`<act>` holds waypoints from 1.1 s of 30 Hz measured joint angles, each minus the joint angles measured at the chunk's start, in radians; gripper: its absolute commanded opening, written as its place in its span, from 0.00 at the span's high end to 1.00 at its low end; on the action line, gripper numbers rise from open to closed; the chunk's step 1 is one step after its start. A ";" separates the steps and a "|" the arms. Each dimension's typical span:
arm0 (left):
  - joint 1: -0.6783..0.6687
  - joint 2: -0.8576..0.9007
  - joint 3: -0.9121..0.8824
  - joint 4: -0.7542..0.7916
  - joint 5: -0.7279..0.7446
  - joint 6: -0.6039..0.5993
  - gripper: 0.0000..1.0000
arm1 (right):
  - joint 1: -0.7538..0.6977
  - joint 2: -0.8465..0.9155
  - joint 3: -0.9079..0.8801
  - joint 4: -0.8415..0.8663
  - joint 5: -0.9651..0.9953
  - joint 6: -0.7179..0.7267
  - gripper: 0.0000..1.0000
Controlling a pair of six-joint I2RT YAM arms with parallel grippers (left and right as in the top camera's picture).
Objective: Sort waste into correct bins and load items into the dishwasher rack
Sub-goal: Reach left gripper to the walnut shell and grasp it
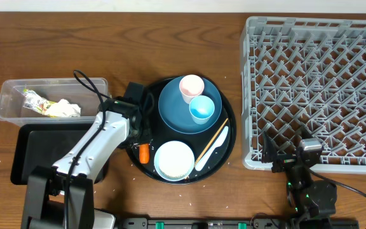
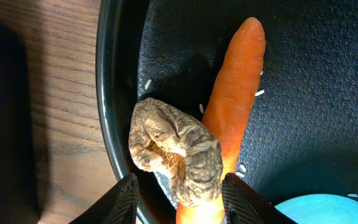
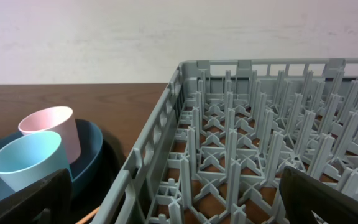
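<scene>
The left gripper [image 2: 182, 202] hangs over the left rim of the round black tray [image 2: 107, 93], its jaws spread to either side of a small brown lump [image 2: 173, 146]. Whether the fingers [image 2: 128, 199] touch the lump is hard to tell from the wrist view. The lump leans against the thick end of an orange carrot [image 2: 235, 93], with white rice grains [image 2: 260, 93] scattered beside it.

In the overhead view, a white bowl [image 1: 173, 159] sits just right of the carrot on the same tray. A white spoon [image 1: 211, 152] and a wooden chopstick [image 1: 213, 137] lie side by side further right. A dark-blue plate [image 1: 170, 108] above them carries a pink cup [image 1: 191, 86] and a light blue cup [image 1: 201, 109].

At far left, a clear tub [image 1: 8, 95] holds a snack wrapper [image 1: 33, 98] and crumpled white paper [image 1: 65, 109], with a flat black tray [image 1: 43, 152] below it. At lower right, the right gripper [image 3: 173, 186] rests unclenched and empty by the near edge of the grey rack [image 1: 316, 89].
</scene>
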 measured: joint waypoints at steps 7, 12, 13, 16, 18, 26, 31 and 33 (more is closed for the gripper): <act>0.000 0.000 0.000 0.015 0.012 0.000 0.55 | 0.000 0.000 0.000 0.000 0.000 0.000 0.01; 0.000 0.000 0.000 0.032 0.016 0.000 0.55 | 0.000 0.000 0.000 0.000 0.000 0.000 0.01; 0.000 0.000 -0.001 0.035 0.016 0.000 0.55 | 0.000 0.000 0.000 0.000 0.000 0.000 0.01; 0.000 0.000 -0.008 0.056 0.016 0.000 0.55 | 0.000 0.000 0.000 0.000 0.000 0.000 0.01; 0.000 0.000 -0.021 0.075 0.016 0.000 0.55 | 0.000 0.000 0.000 0.000 0.000 0.000 0.01; 0.000 0.000 -0.050 0.096 0.016 -0.001 0.66 | 0.000 0.000 0.000 0.000 0.000 0.000 0.01; -0.001 0.000 -0.050 0.100 0.031 0.011 0.79 | 0.000 0.000 0.000 0.000 0.000 0.000 0.01; -0.002 0.000 -0.050 0.103 0.032 0.015 0.80 | 0.000 0.000 0.000 0.000 0.000 0.000 0.01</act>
